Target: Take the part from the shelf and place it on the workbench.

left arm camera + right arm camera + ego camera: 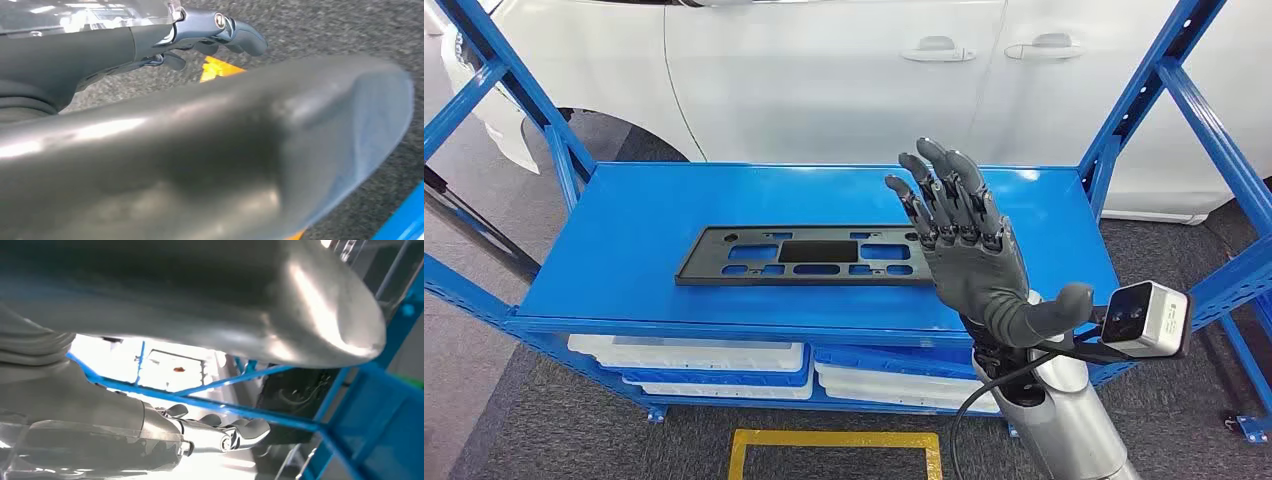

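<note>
Black flat part (809, 255) lay on top level of blue shelf (624, 250), long axis running left to right, parallel to shelf's front edge, face up with cutouts showing. Right hand (964, 245) was raised over part's right end, fingers (944, 195) straight and slightly spread, thumb out to side, holding nothing; contact with part could not be told. Left hand (150, 150) hung over grey floor (325, 30), holding nothing, fingers loosely bent. White trays (694, 365) sat on lower level. White car (844, 70) stood behind shelf.
</note>
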### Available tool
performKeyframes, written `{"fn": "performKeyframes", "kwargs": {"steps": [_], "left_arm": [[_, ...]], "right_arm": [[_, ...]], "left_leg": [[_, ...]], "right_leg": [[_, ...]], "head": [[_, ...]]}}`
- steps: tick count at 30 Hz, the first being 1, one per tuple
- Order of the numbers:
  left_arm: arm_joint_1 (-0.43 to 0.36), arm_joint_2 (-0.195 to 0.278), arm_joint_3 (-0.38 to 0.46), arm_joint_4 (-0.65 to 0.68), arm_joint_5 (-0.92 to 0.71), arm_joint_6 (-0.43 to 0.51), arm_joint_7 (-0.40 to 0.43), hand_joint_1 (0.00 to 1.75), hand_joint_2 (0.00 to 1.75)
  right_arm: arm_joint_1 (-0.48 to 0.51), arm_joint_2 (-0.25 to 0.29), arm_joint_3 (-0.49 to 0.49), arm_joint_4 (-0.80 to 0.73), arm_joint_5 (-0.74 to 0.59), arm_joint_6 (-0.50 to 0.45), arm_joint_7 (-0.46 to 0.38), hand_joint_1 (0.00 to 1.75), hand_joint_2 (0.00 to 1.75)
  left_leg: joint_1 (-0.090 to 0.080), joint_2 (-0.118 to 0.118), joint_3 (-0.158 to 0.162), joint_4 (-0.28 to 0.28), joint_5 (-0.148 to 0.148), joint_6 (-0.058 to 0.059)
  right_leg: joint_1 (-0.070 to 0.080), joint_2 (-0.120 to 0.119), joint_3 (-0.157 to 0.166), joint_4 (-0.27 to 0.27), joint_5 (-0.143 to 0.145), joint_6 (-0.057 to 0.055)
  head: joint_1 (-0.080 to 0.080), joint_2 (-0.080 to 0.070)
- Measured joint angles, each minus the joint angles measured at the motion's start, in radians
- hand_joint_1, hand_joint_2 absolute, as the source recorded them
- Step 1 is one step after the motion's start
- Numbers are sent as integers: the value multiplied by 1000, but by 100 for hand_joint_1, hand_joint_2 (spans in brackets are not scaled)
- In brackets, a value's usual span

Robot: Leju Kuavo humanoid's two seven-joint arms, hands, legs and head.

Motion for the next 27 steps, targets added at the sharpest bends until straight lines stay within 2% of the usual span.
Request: {"fn": "performKeyframes", "kwargs": {"steps": [2, 4, 6, 7, 8, 10, 11, 12, 13, 14, 15, 16, 17, 19, 21, 23, 26, 27], "left_arm": [[0, 0, 0, 0, 0, 2, -1, 0, 0], [2, 0, 1, 0, 1, 4, -2, 0, 0], [4, -2, 1, 0, 1, 4, -3, 0, 0], [4, -3, 1, 0, 1, 4, -4, 0, 0], [4, -4, 1, 0, 1, 4, -4, 0, 0], [4, -6, 1, 0, 0, 4, -5, 0, 0], [5, -7, 1, 0, -1, 4, -5, 0, 0], [6, -8, 1, 0, -4, 4, -6, 0, 0], [7, -9, 1, 0, -6, 4, -7, 0, 0], [9, -10, 1, 0, -9, 4, -7, 0, 0], [9, -11, 1, 0, -12, 4, -8, 0, 0], [9, -13, 1, 0, -14, 4, -9, 0, 0], [8, -14, 1, 0, -17, 4, -11, 0, 0], [7, -14, 0, 0, -22, 3, -17, 0, 0], [5, -14, -1, 0, -30, 0, -24, 0, 0], [3, -15, -4, 0, -40, -2, -29, 0, 0], [0, -15, -6, 0, -50, 1, -30, 0, 0], [0, -16, -7, 0, -52, 2, -29, 0, 0]], "right_arm": [[7, -1, 0, 4, 2, -3, 2, 0, 0], [18, -2, -2, 10, 8, -7, 4, 0, 0], [24, -3, -3, 13, 13, -10, 7, 0, 0], [25, -4, -3, 14, 16, -13, 9, 0, 0], [27, -5, -4, 15, 23, -16, 11, 0, 0], [37, -7, -4, 17, 51, -31, 18, 0, 0], [46, -7, -3, 19, 75, -45, 21, 0, 0], [55, -7, -3, 20, 109, -64, 23, 0, 0], [63, -7, -2, 22, 152, -87, 25, 0, 0], [67, -7, 0, 24, 200, -113, 27, 0, 0], [67, -6, 4, 27, 250, -140, 31, 0, 0], [65, -6, 11, 34, 298, -164, 34, 0, 44], [61, -4, 22, 45, 344, -186, 38, 0, 87], [48, 2, 53, 80, 445, -236, 41, 0, 175], [25, 17, 99, 126, 583, -313, 48, 0, 175], [-6, 43, 167, 185, 749, -408, 66, 0, 175], [-50, 89, 288, 294, 955, -518, 107, 0, 175], [-65, 106, 329, 337, 1013, -550, 122, 0, 175]], "left_leg": [[-5, 0, 10, -25, 2, 6], [-10, -1, 18, -48, 3, 15], [-5, -1, 23, -56, 5, 26], [-2, -1, 28, -63, 7, 32], [0, 0, 32, -69, 9, 37], [-1, 0, 34, -71, 7, 44], [-2, 0, 34, -70, 6, 45], [-2, -1, 34, -69, 4, 45], [-2, -2, 35, -67, 3, 45], [-2, -3, 36, -63, 0, 43], [-2, -4, 37, -59, -4, 40], [-4, -4, 37, -55, -7, 36], [-6, -5, 36, -51, -10, 31], [-8, -4, 35, -50, -13, 21], [-6, -3, 37, -48, -16, 9], [-3, -2, 18, 1, -49, -4], [1, -1, -72, 193, -139, -20], [2, -1, -93, 234, -148, -22]], "right_leg": [[2, 1, -1, 1, -2, 5], [4, 3, -3, -1, -3, 16], [4, 2, -1, 1, -10, 26], [4, 2, -8, 20, -24, 30], [5, 2, -27, 62, -49, 34], [3, 2, -96, 200, -111, 38], [2, 2, -130, 261, -131, 39], [1, 2, -149, 290, -130, 41], [0, 2, -147, 276, -109, 40], [0, 1, -126, 223, -72, 39], [0, 1, -93, 146, -33, 35], [2, 1, -62, 79, -4, 32], [3, 1, -42, 32, 12, 27], [8, 2, -33, 9, 14, 19], [6, 3, -31, 4, 19, 7], [2, 1, -27, -2, 23, -4], [2, -1, -28, -3, 22, -11], [3, -1, -28, -3, 22, -11]], "head": [[0, 0], [0, 0], [1, 0], [2, 0], [4, 0], [6, 0], [6, 0], [6, 0], [7, 0], [7, 0], [7, 0], [7, 0], [8, 0], [7, 0], [8, 0], [4, 0], [0, 0], [0, 0]]}}
